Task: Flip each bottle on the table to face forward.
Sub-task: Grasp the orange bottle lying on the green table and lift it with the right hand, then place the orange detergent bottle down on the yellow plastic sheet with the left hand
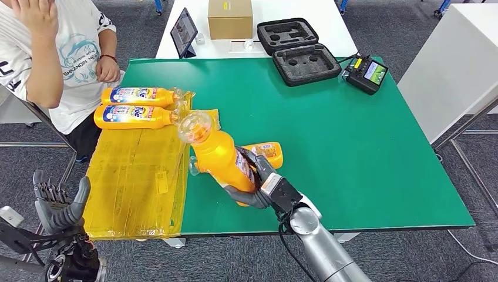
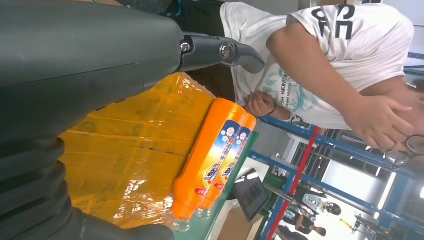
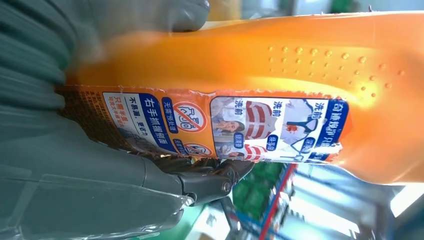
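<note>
right hand [image 1: 258, 182] grips orange bottle [image 1: 220, 155] | raised, tilted | above green table [image 1: 352, 135]

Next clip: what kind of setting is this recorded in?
Probably a robotics lab or test workspace, not a home. A green work mat covers the table, with a foam-lined equipment case and a handheld controller at its far edge. Blue metal racking shows in the left wrist view.

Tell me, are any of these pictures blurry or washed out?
Head view: sharp, evenly lit. Right wrist view: the held bottle fills the frame, soft and smeared near the right hand. Left wrist view: windows behind glare white; the left hand looms dark.
</note>
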You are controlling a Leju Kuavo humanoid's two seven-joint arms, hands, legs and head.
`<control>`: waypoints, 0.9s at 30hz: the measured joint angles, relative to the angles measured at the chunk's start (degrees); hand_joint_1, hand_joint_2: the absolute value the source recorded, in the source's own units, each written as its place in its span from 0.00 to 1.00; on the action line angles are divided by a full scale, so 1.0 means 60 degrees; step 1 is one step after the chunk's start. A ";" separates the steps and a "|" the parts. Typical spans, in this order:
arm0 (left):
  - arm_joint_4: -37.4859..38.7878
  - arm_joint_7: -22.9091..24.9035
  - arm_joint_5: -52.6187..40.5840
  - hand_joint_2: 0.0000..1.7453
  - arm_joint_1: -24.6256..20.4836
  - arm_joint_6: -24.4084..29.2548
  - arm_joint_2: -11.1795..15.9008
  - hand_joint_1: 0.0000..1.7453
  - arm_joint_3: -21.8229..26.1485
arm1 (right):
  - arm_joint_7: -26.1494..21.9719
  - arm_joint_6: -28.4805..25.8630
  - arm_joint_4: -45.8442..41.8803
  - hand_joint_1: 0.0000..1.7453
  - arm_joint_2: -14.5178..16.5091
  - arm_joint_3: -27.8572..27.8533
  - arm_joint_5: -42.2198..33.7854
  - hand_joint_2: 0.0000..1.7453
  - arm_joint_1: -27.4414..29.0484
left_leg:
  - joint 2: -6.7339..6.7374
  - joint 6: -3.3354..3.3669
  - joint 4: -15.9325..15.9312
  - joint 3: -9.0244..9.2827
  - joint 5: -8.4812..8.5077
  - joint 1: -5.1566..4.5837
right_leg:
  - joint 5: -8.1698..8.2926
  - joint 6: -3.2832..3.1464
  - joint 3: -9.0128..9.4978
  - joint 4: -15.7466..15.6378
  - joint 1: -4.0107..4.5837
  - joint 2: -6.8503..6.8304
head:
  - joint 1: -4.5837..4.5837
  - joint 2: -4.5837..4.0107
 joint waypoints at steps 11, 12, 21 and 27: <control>-0.0145 0.0269 -0.0077 1.00 0.0164 -0.0264 0.0000 0.00 -0.0512 | -0.0313 -0.1735 0.0620 1.00 0.0804 -0.0642 -0.1986 1.00 0.0107 | -0.0001 0.0000 0.0000 -0.0007 0.0000 -0.0001 | -0.0001 0.0000 -0.0007 0.0000 0.0000 0.0000 | 0.0001 0.0000; -0.0145 0.0268 -0.0106 1.00 0.0144 -0.0270 0.0000 0.00 -0.0611 | -0.0370 -0.1904 0.0795 1.00 0.0891 -0.0644 -0.2006 1.00 0.0101 | -0.0001 0.0000 0.0000 -0.0007 0.0000 -0.0001 | 0.0000 0.0000 -0.0008 0.0000 0.0000 0.0000 | 0.0000 0.0000; -0.0195 0.0560 -0.0360 1.00 -0.0064 -0.0989 0.0048 0.00 -0.1773 | -0.0483 -0.2280 0.1717 1.00 0.1492 -0.0390 -0.2075 1.00 0.0084 | -0.0001 -0.0001 0.0000 -0.0014 0.0001 0.0000 | 0.0000 0.0000 -0.0013 0.0002 0.0000 0.0000 | -0.0002 0.0000; -0.0374 0.0943 -0.0517 1.00 -0.0107 -0.1496 0.0081 0.00 -0.2770 | -0.0490 -0.2194 0.2374 1.00 0.1678 0.0066 -0.1746 1.00 -0.0096 | -0.0007 0.0000 0.0000 -0.0024 0.0001 -0.0001 | 0.0000 0.0000 -0.0022 0.0001 0.0000 -0.0004 | 0.0000 0.0000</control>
